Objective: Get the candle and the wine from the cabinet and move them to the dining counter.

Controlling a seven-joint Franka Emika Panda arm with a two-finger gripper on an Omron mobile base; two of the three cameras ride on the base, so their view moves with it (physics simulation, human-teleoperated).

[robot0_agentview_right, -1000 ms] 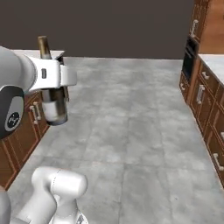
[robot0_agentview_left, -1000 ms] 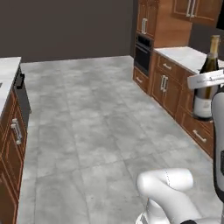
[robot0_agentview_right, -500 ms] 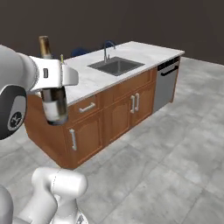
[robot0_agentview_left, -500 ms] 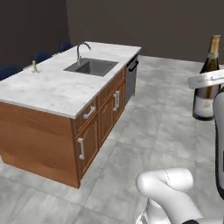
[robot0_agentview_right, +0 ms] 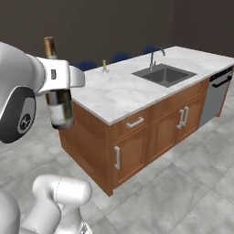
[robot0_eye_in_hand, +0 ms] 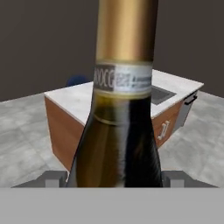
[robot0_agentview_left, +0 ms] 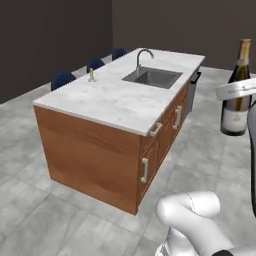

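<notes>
Left base view gives me the big picture: a dark-walled room with a grey tiled floor (robot0_agentview_left: 30, 200), and the island desk (robot0_agentview_left: 115, 102) standing ahead and to the left of the arm, marble top on a wood base, one corner toward me. A sink (robot0_agentview_left: 152, 76) with its tap sits toward the far end, and blue stools (robot0_agentview_left: 62, 79) line the far side.

The candle (robot0_agentview_left: 91, 75) already stands on the desk top, near the stool-side edge, well apart from the sink.

The wine bottle (robot0_agentview_left: 236, 95) is upright at the right of this view, long axis vertical, hanging over the floor beside the desk and not yet above the marble. In the right base view I see the same bottle (robot0_agentview_right: 58, 98) held at mid-body by the fingers (robot0_agentview_right: 57, 80), and the desk (robot0_agentview_right: 123, 91) lies to its right. The fingers are clenched around the bottle, spread wide by its girth.

Hand view shows the bottle's neck and label (robot0_eye_in_hand: 124, 78) close up, with the desk (robot0_eye_in_hand: 78, 103) beyond it.

My read: the bottle has to travel sideways over the near edge, staying vertical, then come down on bare marble.
</notes>
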